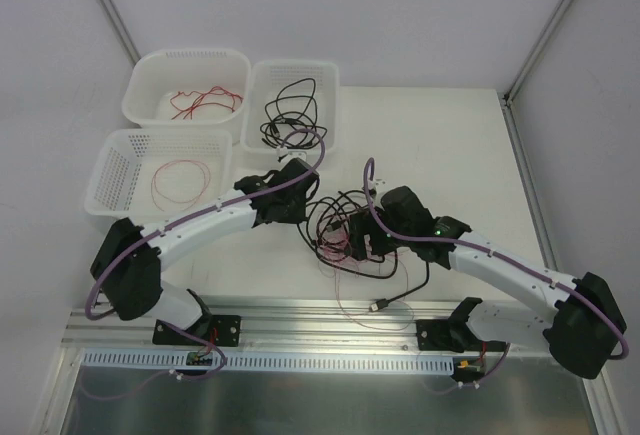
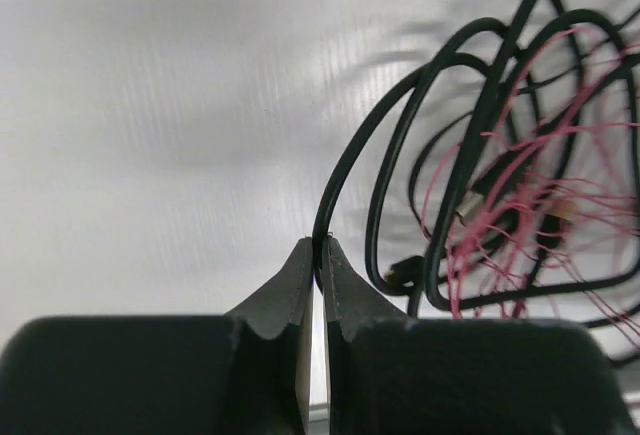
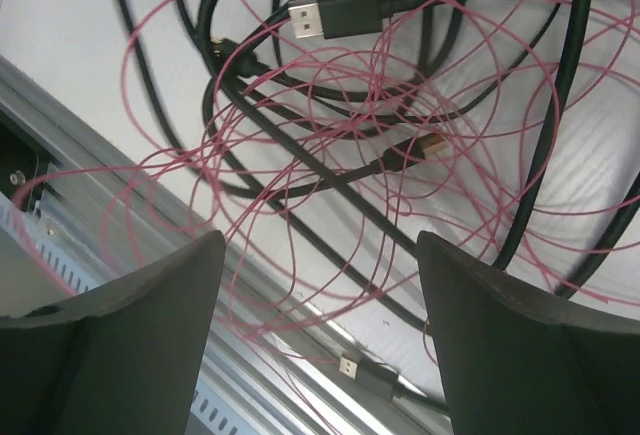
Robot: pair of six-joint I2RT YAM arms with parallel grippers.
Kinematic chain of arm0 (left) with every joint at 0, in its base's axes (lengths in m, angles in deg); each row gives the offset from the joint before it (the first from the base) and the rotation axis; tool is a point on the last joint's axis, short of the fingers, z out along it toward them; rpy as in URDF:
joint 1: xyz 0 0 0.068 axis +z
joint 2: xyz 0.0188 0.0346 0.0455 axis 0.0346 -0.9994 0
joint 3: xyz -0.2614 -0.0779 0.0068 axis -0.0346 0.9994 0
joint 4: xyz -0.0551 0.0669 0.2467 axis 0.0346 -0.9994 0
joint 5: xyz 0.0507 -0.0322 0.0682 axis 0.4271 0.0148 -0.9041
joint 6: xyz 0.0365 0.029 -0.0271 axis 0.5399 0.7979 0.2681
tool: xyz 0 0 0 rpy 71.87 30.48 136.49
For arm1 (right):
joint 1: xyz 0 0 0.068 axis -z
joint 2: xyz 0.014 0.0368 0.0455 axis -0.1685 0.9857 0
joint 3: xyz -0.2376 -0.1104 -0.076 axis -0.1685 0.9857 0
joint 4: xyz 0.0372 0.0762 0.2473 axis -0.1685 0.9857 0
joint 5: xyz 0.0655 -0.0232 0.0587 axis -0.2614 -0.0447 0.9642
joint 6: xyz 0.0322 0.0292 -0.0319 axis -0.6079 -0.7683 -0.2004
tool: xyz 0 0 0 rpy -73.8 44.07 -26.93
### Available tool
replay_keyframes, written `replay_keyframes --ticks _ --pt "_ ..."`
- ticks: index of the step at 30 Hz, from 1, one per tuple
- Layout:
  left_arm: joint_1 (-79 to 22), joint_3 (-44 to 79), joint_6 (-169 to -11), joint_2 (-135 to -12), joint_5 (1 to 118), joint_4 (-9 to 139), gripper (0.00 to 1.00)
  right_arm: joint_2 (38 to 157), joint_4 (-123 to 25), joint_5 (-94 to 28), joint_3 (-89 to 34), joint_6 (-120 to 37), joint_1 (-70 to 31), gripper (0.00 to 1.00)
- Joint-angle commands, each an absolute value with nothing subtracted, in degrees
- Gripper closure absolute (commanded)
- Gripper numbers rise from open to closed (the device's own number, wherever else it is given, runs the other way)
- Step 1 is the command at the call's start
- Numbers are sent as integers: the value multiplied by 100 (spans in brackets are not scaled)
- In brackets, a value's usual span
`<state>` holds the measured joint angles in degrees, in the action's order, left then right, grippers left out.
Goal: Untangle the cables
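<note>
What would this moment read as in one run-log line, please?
left tool: shut on black cable | right tool: open over cable tangle

The place is a robotics lab test cell, not a home or a shop. Two white robot arms, the left arm and the right arm, are bolted to an aluminium rail at the near edge of a white table. Plain white panels set in metal struts enclose it. A slotted wiring duct runs below the rail, and three white plastic baskets hold sorted cables.
</note>
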<state>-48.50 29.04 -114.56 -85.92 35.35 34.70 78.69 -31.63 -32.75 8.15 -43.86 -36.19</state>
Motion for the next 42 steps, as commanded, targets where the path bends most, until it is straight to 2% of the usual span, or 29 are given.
replay_keyframes --ticks 1,6,11,18,23,30,33,37,38,41,42 --pt "-4927 2538 -11237 -7660 3154 3015 100 8220 -4215 -3344 521 -4792 -3662 18" --pt "-4997 2327 -11166 -6833 3251 2751 100 8948 -4926 -3107 406 -5073 -3670 19" --pt "-5023 1957 -10982 -6322 3479 2664 100 9565 -5059 -3572 423 -5301 -3627 18" --pt "-5023 1176 -10604 -5707 3164 2321 100 9900 -5051 -3774 1134 -5785 -3039 19" --pt "-5015 262 -10218 -5689 2988 2128 100 9532 -4323 -4352 1293 -5698 -2774 18" --pt "-5015 -634 -9839 -5750 2470 1943 100 8549 -3190 -4943 1645 -5610 -1546 15" --pt "-5023 -715 -9760 -5785 2434 1890 100 7882 -2679 -5163 1611 -5347 -1052 15" --pt "-5023 -312 -9979 -5838 2687 1890 100 7248 -2177 -5068 1093 -4733 -981 15" --pt "-5015 -189 -10006 -5864 2750 1890 89 7193 -2037 -4884 996 -4617 -990 14" --pt "-5015 391 -10155 -6057 3152 1890 66 7088 -1817 -4252 600 -4187 -1042 14" --pt "-5023 680 -10199 -6171 3250 1890 52 7087 -1781 -4136 469 -4116 -1147 14"
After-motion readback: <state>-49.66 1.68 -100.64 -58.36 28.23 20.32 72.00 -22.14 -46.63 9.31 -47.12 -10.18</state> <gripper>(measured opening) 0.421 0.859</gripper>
